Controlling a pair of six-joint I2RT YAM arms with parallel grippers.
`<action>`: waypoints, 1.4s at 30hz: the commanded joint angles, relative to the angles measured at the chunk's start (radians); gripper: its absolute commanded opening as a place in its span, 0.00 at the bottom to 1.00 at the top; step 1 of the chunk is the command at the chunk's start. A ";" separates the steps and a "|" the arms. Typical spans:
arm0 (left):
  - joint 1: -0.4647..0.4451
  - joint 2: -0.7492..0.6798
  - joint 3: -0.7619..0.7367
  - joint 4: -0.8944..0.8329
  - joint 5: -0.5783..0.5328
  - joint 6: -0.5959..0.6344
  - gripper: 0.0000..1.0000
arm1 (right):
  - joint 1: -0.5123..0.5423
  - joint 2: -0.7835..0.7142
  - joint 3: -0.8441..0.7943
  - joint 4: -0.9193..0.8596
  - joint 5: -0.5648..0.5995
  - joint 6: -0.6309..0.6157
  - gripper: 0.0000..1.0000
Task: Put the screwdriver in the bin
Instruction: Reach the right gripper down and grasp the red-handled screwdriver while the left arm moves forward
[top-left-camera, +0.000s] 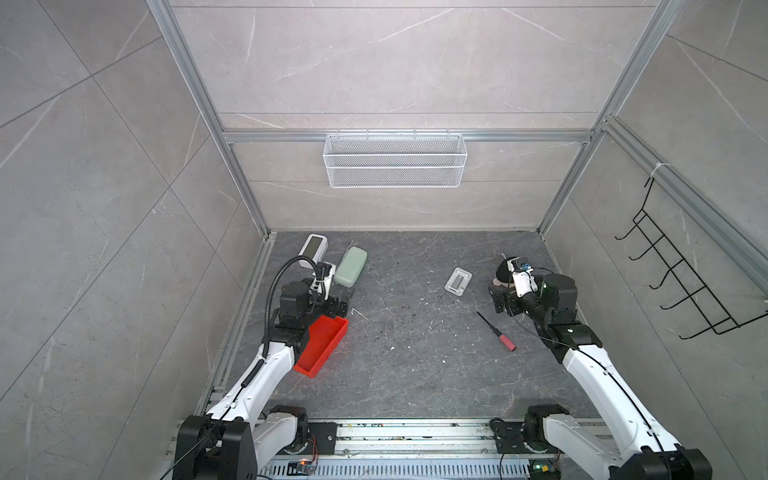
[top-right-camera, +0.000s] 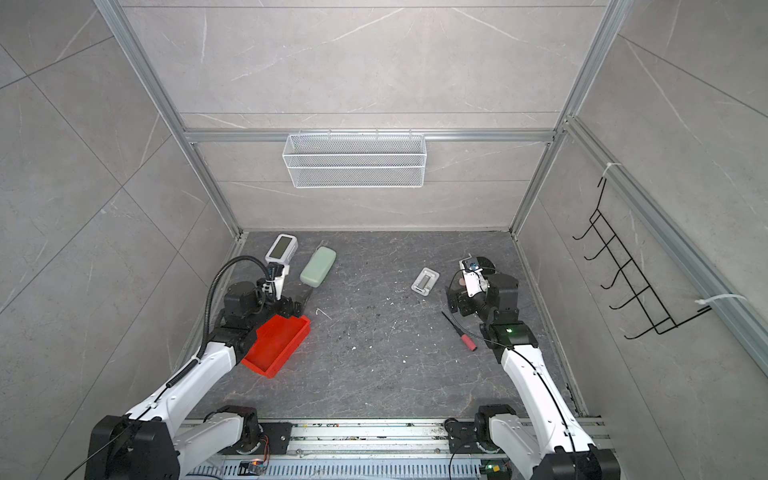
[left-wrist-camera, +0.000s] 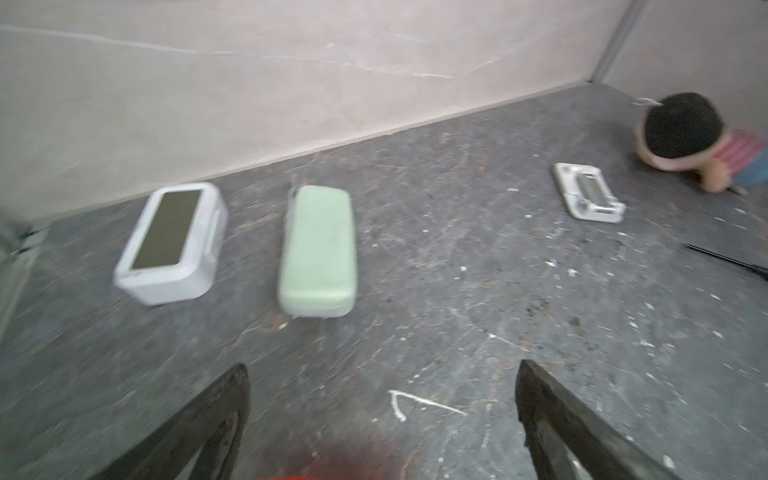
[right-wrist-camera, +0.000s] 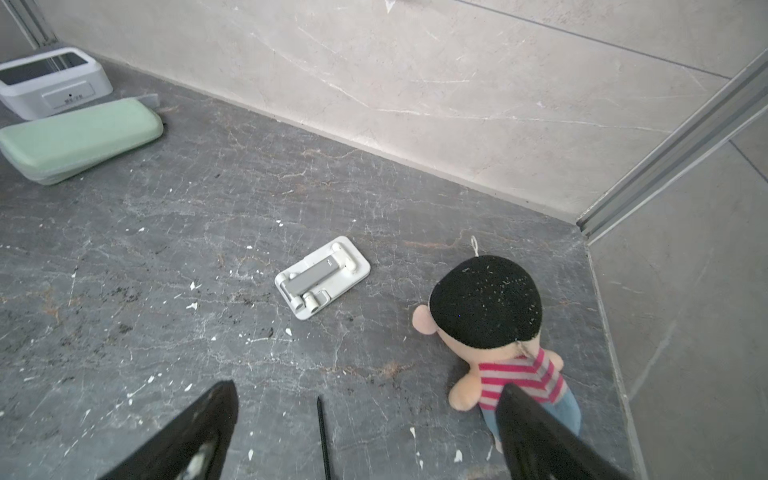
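I see the screwdriver (top-left-camera: 496, 332) lying flat on the floor (top-left-camera: 415, 365) at the lower right of both top views, its red handle toward the bottom edge. It is well apart from the bin (top-left-camera: 328, 336) at lower left, and the left arm (top-left-camera: 274, 361) covers 1 corner of the bin. In the right wrist view only the shaft shows; the handle is cut off. The left gripper (left-wrist-camera: 382, 374) and right gripper (right-wrist-camera: 368, 388) both have their jaws spread wide, holding nothing. The left wrist view is blurred.
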 joint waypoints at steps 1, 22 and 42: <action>-0.103 0.036 0.067 -0.077 0.083 0.104 1.00 | 0.005 0.004 0.072 -0.245 0.032 -0.083 0.99; -0.437 0.197 0.189 -0.177 0.110 0.188 1.00 | 0.094 0.566 0.350 -0.620 0.176 -0.049 0.99; -0.448 0.208 0.172 -0.183 0.096 0.169 1.00 | 0.094 0.884 0.448 -0.552 0.204 0.019 0.70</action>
